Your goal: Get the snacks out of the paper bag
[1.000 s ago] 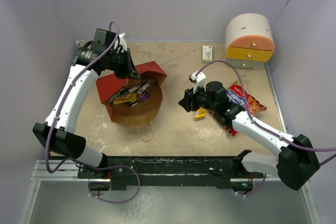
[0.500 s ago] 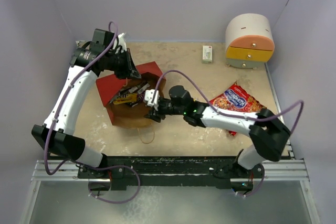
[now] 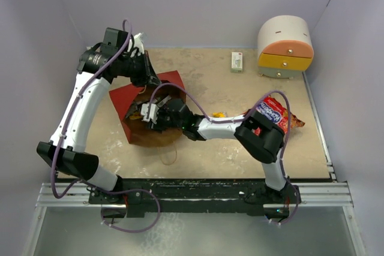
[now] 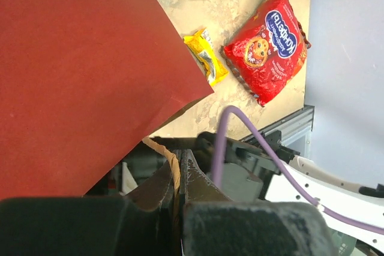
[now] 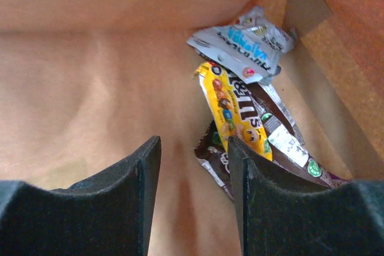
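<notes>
The red paper bag lies on its side at the left, mouth toward the middle; its red outside fills the left wrist view. My left gripper is shut on the bag's twisted paper handle and holds the mouth up. My right gripper is open inside the bag, just short of a yellow candy bar, a silver one and a dark brown one. Out on the table lie a yellow candy bar and the red crisp packet.
A white round-topped mini chest with orange and yellow drawers stands at the back right. A small white box lies to its left. The right arm stretches across the table's middle, its elbow over the crisp packet's near edge.
My right gripper has swung left from the table's middle, leaving the yellow candy bar there, and has gone into the bag's mouth. The left gripper has kept hold of the bag's handle.
</notes>
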